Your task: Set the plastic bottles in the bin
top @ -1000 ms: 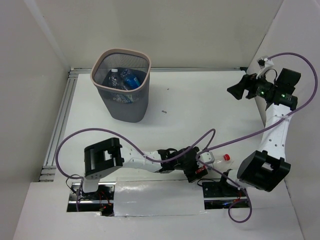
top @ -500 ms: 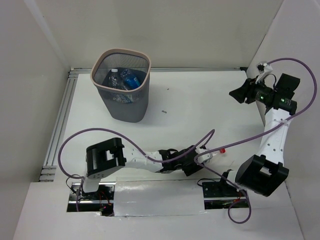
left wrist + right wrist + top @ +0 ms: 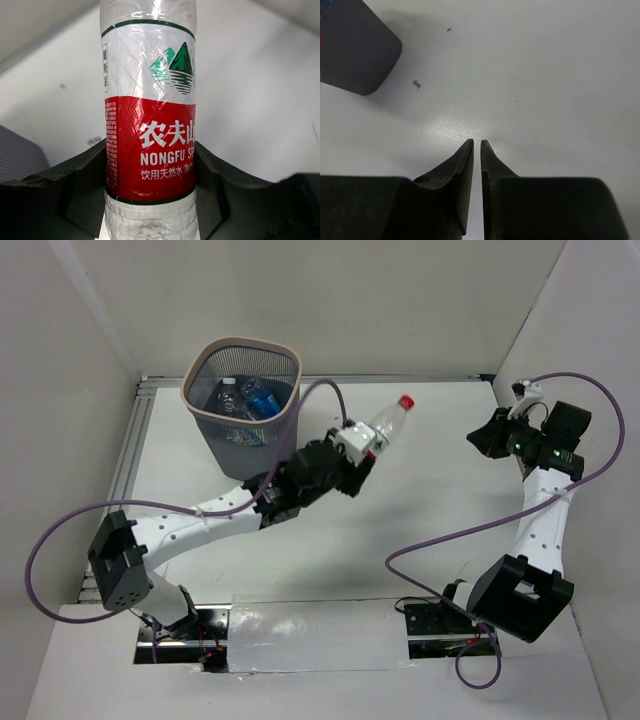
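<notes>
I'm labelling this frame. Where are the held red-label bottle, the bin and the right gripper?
red-label bottle [image 3: 150, 150], left wrist view, on its red label.
bin [image 3: 252, 455], top external view, on its outer mesh wall.
right gripper [image 3: 476, 142], right wrist view, between its shut fingertips.

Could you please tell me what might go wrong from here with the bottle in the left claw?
The left claw grips the clear plastic bottle with the red label near its base, so the capped end sticks out and could clip the pale rim of the tall dark grey mesh bin.
The bottle hangs beside the bin, not over it; an early release would drop it on the white table.
</notes>
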Controlling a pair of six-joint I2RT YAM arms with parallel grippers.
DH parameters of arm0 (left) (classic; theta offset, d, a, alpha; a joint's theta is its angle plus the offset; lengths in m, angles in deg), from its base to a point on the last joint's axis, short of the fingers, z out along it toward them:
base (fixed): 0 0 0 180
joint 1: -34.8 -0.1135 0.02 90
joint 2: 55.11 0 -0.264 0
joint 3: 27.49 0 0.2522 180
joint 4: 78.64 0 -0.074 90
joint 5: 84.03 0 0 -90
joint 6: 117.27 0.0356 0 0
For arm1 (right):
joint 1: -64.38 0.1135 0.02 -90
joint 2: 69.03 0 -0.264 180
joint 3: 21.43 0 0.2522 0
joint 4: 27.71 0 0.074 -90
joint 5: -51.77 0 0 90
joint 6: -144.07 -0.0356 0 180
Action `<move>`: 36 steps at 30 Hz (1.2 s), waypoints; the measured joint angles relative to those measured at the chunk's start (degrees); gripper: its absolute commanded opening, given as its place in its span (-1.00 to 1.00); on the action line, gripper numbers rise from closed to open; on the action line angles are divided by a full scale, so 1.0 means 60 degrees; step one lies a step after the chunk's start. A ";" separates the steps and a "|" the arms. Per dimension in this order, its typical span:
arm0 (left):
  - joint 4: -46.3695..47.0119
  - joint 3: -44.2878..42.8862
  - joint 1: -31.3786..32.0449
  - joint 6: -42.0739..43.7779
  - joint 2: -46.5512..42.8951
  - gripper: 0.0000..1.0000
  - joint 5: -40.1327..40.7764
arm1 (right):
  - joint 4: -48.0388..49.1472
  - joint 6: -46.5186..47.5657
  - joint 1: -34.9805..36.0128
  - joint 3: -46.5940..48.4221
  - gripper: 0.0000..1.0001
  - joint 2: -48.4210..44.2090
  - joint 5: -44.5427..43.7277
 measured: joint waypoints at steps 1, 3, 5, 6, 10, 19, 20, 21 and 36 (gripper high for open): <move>0.0004 -0.0262 -0.0215 0.0040 -0.0102 -0.87 0.0007 | -0.0022 0.0131 0.0000 -0.0073 -0.64 0.0000 -0.0040; 0.0066 -0.0699 -0.0688 0.0091 -0.0299 -0.87 0.0073 | -0.0051 0.0346 0.0000 -0.0153 -0.62 0.0000 -0.0062; 0.0135 -0.0973 -0.1195 0.0124 -0.0495 -0.87 0.0350 | -0.0062 0.0539 0.0000 -0.0211 -0.58 0.0000 -0.0076; 0.0193 -0.1024 -0.1450 0.0146 -0.0594 -0.87 0.0510 | -0.0058 0.0637 0.0000 -0.0237 -0.51 0.0000 -0.0084; 0.0299 -0.1027 -0.2517 0.0259 -0.0965 -0.81 0.1264 | -0.0076 0.0954 0.0000 -0.0397 -0.38 -0.0007 -0.0091; 0.0492 -0.0423 -0.4539 0.0248 -0.1723 -0.51 0.2098 | -0.0280 0.1840 0.0000 -0.0903 -0.05 -0.0004 -0.0109; 0.0481 -0.0353 -0.4710 0.0233 -0.1730 -0.31 0.2131 | -0.0302 0.1912 0.0000 -0.0914 0.02 -0.0004 -0.0106; 0.0441 -0.0299 -0.4907 0.0200 -0.1730 -0.06 0.2138 | -0.0335 0.1978 0.0000 -0.0918 0.23 -0.0004 -0.0095; -0.0495 -0.1293 -0.5220 0.0117 -0.1694 0.99 0.1337 | -0.0867 0.2896 0.0375 -0.1122 1.00 0.0018 -0.0036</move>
